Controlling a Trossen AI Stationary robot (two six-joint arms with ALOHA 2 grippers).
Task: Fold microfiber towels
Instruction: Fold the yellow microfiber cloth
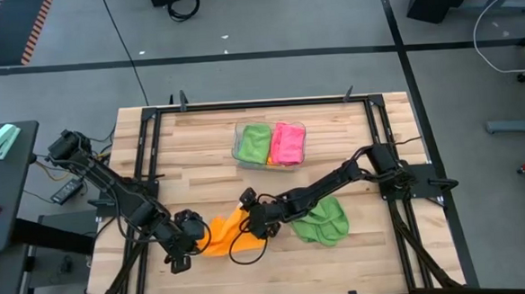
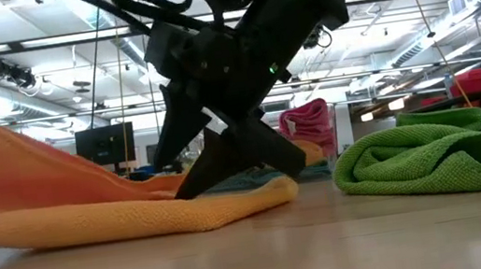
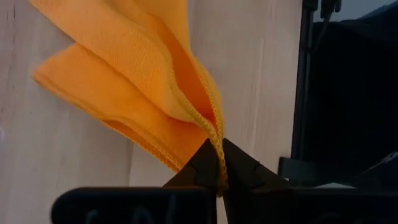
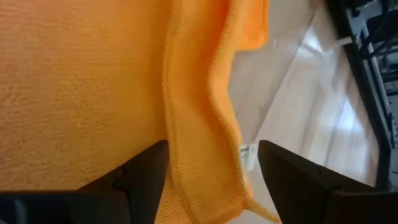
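The orange towel lies partly folded on the wooden table, near the front edge and left of centre. The left gripper sits at the towel's left end with its fingers pressed together, pinching the hemmed edge of the orange cloth; the left wrist view shows the stitched border running straight into the closed fingertips. The right gripper is positioned over the towel's right end, fingers spread wide, one finger over the cloth and the other beyond the towel's doubled edge, with nothing clamped between them. A crumpled green towel lies just right of the orange one, beneath the right arm. At the table's rear centre, a clear plastic tray holds a folded green towel and a folded pink towel side by side.
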